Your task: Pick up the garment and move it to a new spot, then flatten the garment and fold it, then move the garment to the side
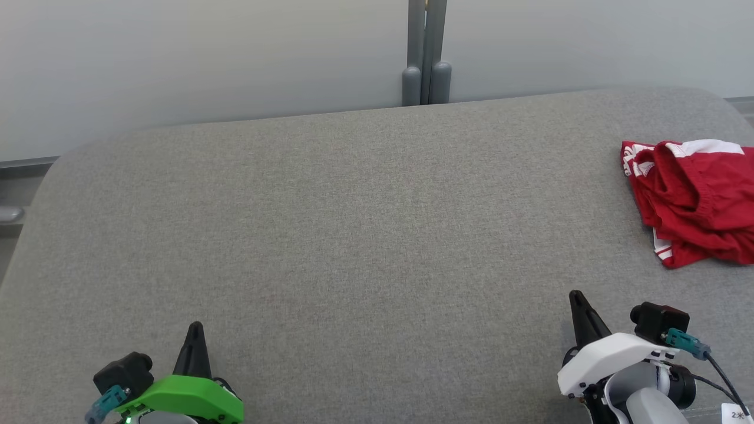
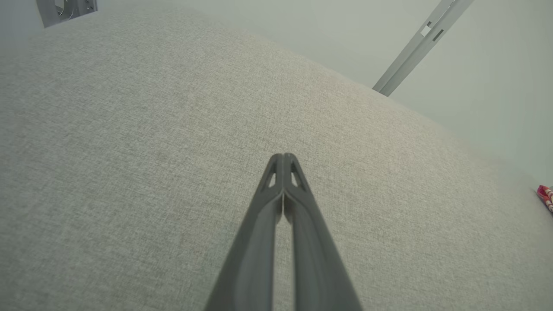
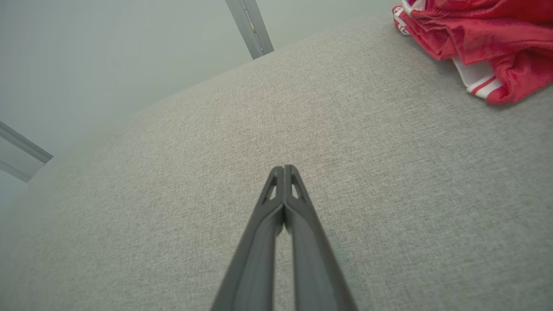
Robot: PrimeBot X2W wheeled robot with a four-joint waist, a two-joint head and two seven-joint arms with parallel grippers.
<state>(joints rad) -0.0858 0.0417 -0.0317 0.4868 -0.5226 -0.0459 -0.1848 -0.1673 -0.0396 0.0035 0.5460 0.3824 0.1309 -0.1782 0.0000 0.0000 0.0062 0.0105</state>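
Garment [image 1: 695, 203] is the red one with white trim, and neither gripper has hold of it. Left gripper [image 1: 195, 327]: jaws shut all the way, the two dark fingers pressed tip to tip with nothing between them. Right gripper [image 1: 577, 295]: same deal, fingers together, nothing pinched.

Both sit over bare grey table [image 1: 365, 224] near its front edge. The left one, with the green housing, is at the lower left, and the right one, with the white housing, is at the lower right. I honestly can't tell if the tips touch the fabric top or just hang over it.

Moving out from there, the red thing lies in a crumpled heap on the table's right side. It's ahead of the right gripper and off to its right, well apart from it. The head view's right edge cuts part of it off. In the right wrist view it sits in the top right corner, with a white band with red stripes poking out at its lower edge. In the left wrist view it's just a tiny red-and-white sliver at the far right.

Behind the table there's a pale wall [image 1: 206, 59] with a grey post [image 1: 425, 53] at the back middle.
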